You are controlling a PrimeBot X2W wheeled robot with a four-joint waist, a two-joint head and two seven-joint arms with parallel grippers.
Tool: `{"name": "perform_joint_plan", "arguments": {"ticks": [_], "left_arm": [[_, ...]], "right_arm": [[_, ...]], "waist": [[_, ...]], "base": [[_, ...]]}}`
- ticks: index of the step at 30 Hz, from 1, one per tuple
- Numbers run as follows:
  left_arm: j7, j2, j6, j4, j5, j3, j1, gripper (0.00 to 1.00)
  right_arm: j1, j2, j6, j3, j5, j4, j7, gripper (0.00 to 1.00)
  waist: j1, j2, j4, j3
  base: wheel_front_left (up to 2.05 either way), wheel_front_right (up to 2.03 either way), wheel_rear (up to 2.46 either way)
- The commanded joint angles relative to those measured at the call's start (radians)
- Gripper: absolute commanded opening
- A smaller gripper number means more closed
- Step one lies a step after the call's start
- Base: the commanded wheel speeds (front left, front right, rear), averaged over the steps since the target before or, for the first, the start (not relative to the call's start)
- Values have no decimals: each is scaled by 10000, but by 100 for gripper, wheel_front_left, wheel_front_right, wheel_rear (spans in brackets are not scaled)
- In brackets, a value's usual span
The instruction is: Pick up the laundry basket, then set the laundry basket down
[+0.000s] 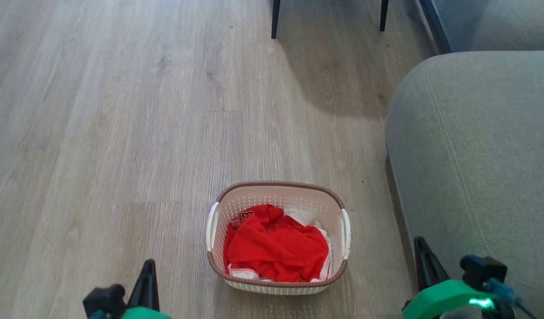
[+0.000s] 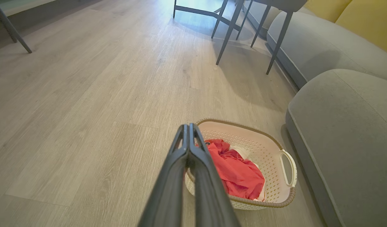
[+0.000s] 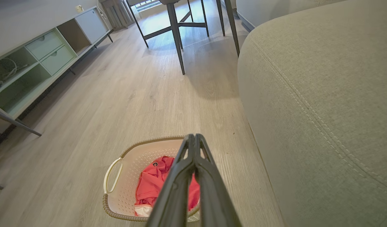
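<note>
The laundry basket (image 1: 278,191) stands on the wood floor, cream-white and perforated, with a brown woven rim and white side handles. Red and white clothes (image 1: 276,246) lie crumpled inside it. My left gripper (image 1: 148,265) sits low at the basket's left, apart from it, fingers pressed together and holding nothing. My right gripper (image 1: 419,243) is at the basket's right, beside the sofa, also shut and empty. In the left wrist view the basket (image 2: 269,157) lies just right of my shut fingers (image 2: 188,127). In the right wrist view the basket (image 3: 130,164) lies below and left of the shut fingers (image 3: 193,138).
A grey sofa arm (image 1: 475,155) rises close to the basket's right side. Dark chair or table legs (image 1: 275,20) stand farther ahead. A low shelf unit with drawers (image 3: 38,56) lines the far left wall in the right wrist view. Bare floor (image 1: 121,133) stretches left and ahead.
</note>
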Motion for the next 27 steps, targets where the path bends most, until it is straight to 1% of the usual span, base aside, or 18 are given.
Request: {"name": "perform_joint_plan", "arguments": {"ticks": [1, 27], "left_arm": [[43, 77, -47, -246, -258, 143, -475, 0], [725, 174, -469, -112, -3536, 574, -1091, 0]], "right_arm": [[-427, -107, 3, -74, 251, -294, 45, 0], [-783, -232, 8, -459, 3301, -265, 712, 0]], "waist": [[0, 0, -5, 0], [0, 0, -135, 5]], "base": [[0, 0, 0], [0, 0, 0]]}}
